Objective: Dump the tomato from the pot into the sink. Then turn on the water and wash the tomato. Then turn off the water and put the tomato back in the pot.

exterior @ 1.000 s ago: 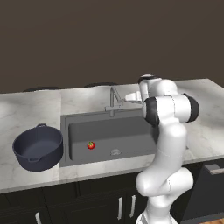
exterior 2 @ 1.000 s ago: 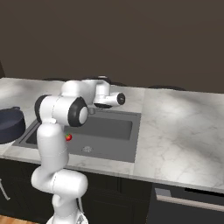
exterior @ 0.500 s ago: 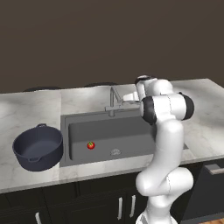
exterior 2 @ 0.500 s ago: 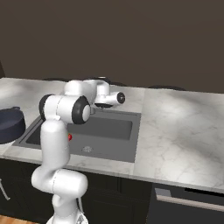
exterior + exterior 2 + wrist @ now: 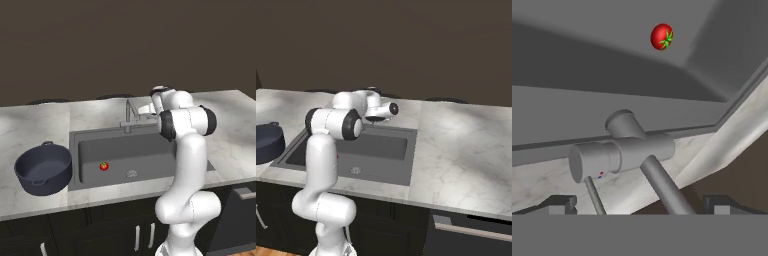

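Your small bright red tomato (image 5: 104,166) lies on the floor of the dark grey rectangular sink (image 5: 150,156), so the dump looks done; the wide dark blue-grey pot (image 5: 43,168) stands on the counter just beside the basin. No water is visible, so washing and returning remain. Your gripper (image 5: 640,202) reaches in at the thin grey metal faucet (image 5: 130,114), jaws spread wide, holding nothing.

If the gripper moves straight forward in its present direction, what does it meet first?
Most likely the thin grey metal faucet: in the hand view its body lies just ahead of the gripper, between the open jaws. The exact depth is unclear.
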Available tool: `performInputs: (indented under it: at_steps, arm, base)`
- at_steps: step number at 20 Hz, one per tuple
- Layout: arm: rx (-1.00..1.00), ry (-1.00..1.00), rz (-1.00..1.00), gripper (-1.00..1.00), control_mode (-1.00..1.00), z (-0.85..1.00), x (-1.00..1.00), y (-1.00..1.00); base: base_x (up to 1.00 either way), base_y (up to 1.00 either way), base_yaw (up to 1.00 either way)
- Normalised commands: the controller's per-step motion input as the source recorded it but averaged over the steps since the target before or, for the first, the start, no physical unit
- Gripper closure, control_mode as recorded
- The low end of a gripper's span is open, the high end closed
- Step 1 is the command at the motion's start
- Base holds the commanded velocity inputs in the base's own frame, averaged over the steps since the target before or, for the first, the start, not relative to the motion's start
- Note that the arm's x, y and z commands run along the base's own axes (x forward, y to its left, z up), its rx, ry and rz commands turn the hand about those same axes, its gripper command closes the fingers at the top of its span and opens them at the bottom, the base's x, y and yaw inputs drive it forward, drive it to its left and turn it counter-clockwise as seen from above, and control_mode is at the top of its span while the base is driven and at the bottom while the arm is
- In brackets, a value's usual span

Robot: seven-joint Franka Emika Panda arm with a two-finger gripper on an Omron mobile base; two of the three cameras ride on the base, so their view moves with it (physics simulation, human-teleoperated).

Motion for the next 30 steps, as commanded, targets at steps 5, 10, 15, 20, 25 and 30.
performInputs:
  at_steps: [5, 10, 15, 20, 25, 30]
  arm:
    - [-0.01, 0.0, 0.0, -1.0, -1.0, -0.1, 0.0, 0.0]
    - [-0.03, 0.0, 0.0, -1.0, -1.0, -0.2, 0.0, 0.0]
    - [-0.03, 0.0, 0.0, -1.0, -1.0, -0.23, 0.0, 0.01]
    - [-0.01, 0.0, 0.0, -1.0, -1.0, -0.1, 0.02, 0.02]
    - [0.0, 0.0, 0.0, -1.0, -1.0, 0.0, 0.07, 0.02]
    - [0.0, 0.0, 0.0, -1.0, -1.0, 0.0, 0.21, 0.09]
  base:
    - [0.0, 0.0, 0.0]
    - [0.0, 0.0, 0.0]
    - [0.0, 0.0, 0.0]
    - [0.0, 0.0, 0.0]
    - [0.0, 0.0, 0.0]
    - [0.0, 0.0, 0.0]
